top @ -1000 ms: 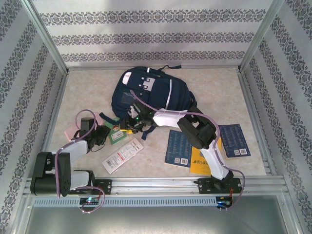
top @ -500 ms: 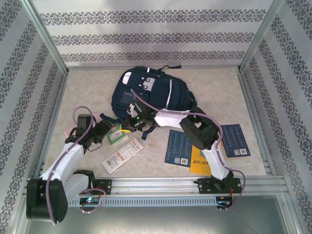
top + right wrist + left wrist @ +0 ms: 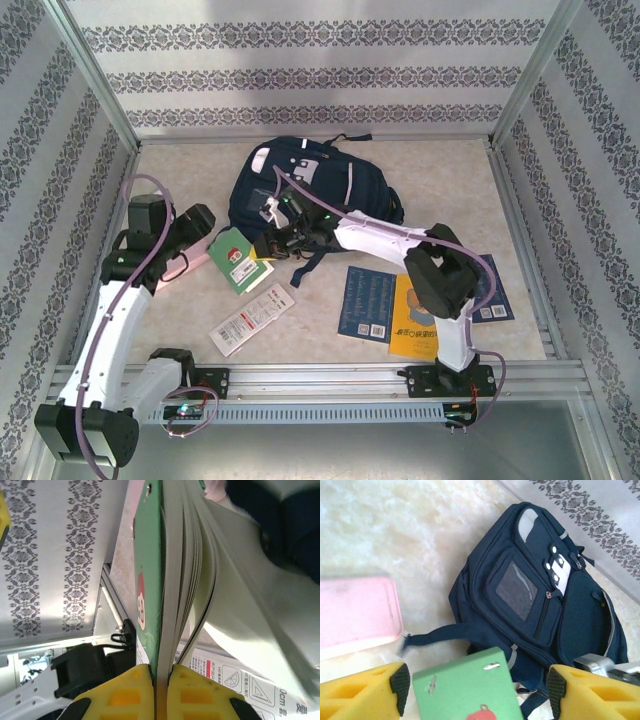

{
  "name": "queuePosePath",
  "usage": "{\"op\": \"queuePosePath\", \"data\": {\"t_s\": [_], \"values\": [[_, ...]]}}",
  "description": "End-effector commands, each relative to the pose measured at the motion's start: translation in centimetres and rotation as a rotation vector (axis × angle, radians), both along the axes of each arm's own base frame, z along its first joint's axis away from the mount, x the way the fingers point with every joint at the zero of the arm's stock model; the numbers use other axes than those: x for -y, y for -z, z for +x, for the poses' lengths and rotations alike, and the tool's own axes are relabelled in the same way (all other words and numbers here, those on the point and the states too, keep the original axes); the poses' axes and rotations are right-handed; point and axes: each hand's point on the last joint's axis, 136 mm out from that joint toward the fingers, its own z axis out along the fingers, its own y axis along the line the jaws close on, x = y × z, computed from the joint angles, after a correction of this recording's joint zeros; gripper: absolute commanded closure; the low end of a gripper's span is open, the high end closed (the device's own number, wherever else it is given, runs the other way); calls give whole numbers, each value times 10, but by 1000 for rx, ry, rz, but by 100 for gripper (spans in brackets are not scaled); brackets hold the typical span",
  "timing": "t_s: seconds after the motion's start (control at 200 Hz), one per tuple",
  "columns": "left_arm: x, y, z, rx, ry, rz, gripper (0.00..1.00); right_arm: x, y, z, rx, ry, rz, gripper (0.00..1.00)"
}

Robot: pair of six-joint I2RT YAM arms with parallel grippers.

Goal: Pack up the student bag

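The student bag [image 3: 305,185], navy with white stripes, lies flat at the back centre of the table and is also seen from the left wrist [image 3: 540,595]. My right gripper [image 3: 268,240] is shut on one edge of a green book [image 3: 235,258], just in front of the bag's lower left corner. In the right wrist view the yellow jaws [image 3: 161,672] pinch the book's green cover [image 3: 147,580] and some pages, while other pages fan loose. My left gripper [image 3: 203,227] hangs open left of the book, whose green cover [image 3: 465,690] shows between its pads [image 3: 400,682].
A pink case [image 3: 357,607] lies left of the bag. A white ruler packet [image 3: 250,318] sits near the front. Two blue books [image 3: 368,300] [image 3: 490,288] and a yellow one [image 3: 415,322] lie front right. Patterned walls enclose the table.
My left arm rose and swung back toward the bag's left side, and its gripper opened. My right gripper shut on the green book and lifted its edge.
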Motion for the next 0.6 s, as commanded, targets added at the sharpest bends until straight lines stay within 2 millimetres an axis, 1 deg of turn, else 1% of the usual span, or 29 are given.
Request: {"op": "queuePosePath", "data": {"t_s": [0.0,0.08,0.12,0.22,0.25,0.305,0.38,0.43,0.48,0.595], "values": [[9,-6,4,-11,110,67,25,15,-51,9,121,-33,88,100],[22,-10,13,6,181,36,24,26,-63,13,147,-26,112,100],[29,-13,17,20,216,20,23,32,-73,14,164,-26,132,100],[54,-24,28,79,364,-30,21,43,-92,11,197,-50,177,100],[61,-25,31,90,412,-41,19,46,-96,11,210,-57,188,100],[72,-24,38,88,482,-68,18,54,-106,10,232,-68,210,100],[90,-29,48,107,583,-133,17,65,-117,10,247,-76,245,100],[103,-36,53,141,654,-197,14,73,-124,10,250,-77,269,100],[114,-44,57,176,706,-265,13,81,-130,10,257,-76,290,100],[129,-67,62,280,782,-382,14,95,-139,9,278,-73,317,100]]}}
